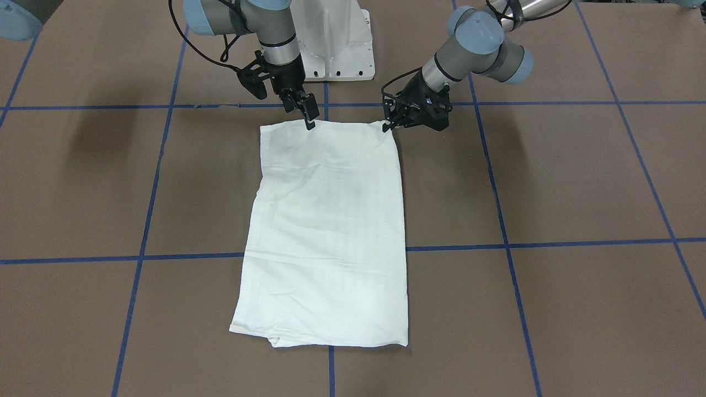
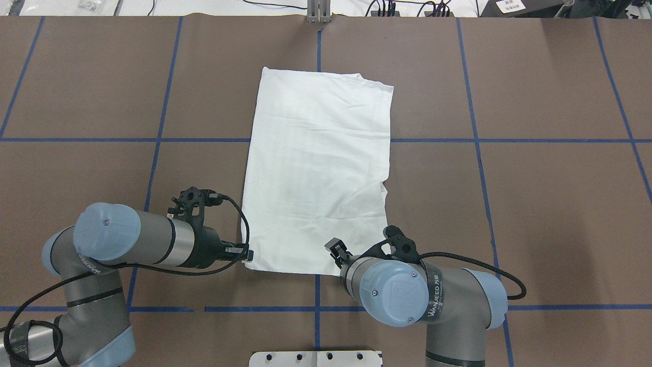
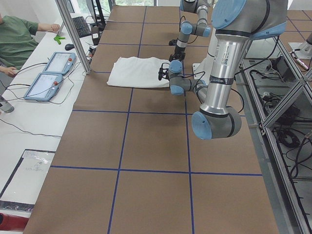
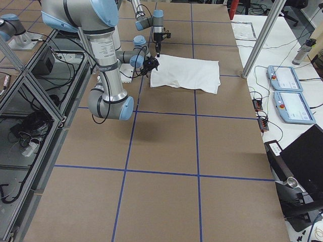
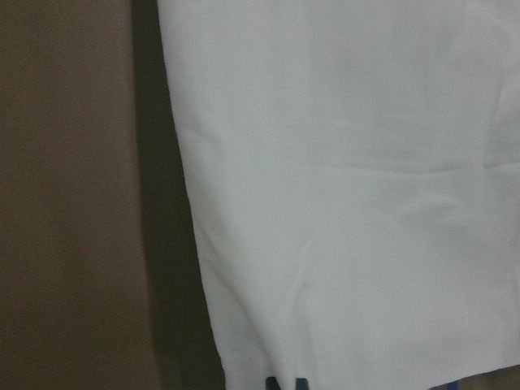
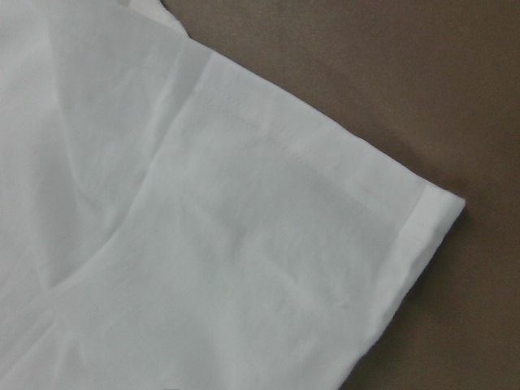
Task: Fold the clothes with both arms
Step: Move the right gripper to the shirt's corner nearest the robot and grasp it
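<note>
Left gripper sits low at the 7 o'clock corner of the T-shirt, pinching that corner; the cloth draws to a small point there. The T-shirt lies flat mid-worktop, already a long rectangle, long axis 6 to 12 o'clock, print not showing. The right gripper stands tip-down on the near hem around 5 o'clock, inboard of the corner. You cannot tell how far apart its fingers are, or if cloth is between them.

Risks as I judge them:
- The right gripper is off the corner, so the free corner can droop and the fold goes crooked.
- If the right side only catches the top layer, or nothing, the lift peels the stack apart.
- Uneven lift between the arms drags the far end askew.
</note>
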Action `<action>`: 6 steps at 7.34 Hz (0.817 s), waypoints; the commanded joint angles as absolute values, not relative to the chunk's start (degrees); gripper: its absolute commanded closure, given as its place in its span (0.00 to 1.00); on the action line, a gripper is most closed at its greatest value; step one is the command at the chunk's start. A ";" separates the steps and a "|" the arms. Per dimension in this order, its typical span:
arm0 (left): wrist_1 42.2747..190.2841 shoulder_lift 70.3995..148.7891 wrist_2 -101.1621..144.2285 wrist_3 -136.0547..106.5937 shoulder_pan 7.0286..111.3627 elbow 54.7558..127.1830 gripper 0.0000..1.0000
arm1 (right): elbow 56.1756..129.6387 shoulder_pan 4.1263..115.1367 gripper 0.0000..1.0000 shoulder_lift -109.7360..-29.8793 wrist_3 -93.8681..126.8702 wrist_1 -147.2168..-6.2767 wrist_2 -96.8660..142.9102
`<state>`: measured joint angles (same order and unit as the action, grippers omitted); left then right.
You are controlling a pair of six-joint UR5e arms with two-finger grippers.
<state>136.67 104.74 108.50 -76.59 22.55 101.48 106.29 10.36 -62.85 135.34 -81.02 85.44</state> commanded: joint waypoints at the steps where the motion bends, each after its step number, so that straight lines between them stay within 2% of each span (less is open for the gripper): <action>1: 136.67 104.50 108.54 -76.55 22.59 101.69 1.00 | 104.86 10.02 0.04 -62.75 135.53 -81.03 85.17; 4: 136.67 104.24 108.54 -76.55 22.67 101.95 1.00 | 104.59 10.02 0.05 -62.58 135.53 -81.38 83.95; 5: 136.67 104.06 108.54 -76.55 22.59 102.21 1.00 | 104.59 10.02 0.16 -62.58 135.53 -81.47 83.59; 6: 136.67 104.06 108.54 -76.55 22.59 102.22 1.00 | 104.59 10.02 0.38 -62.67 135.35 -81.47 83.58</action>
<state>136.67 104.14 108.54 -76.56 22.62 102.10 104.61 10.03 -62.63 135.50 -81.40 83.86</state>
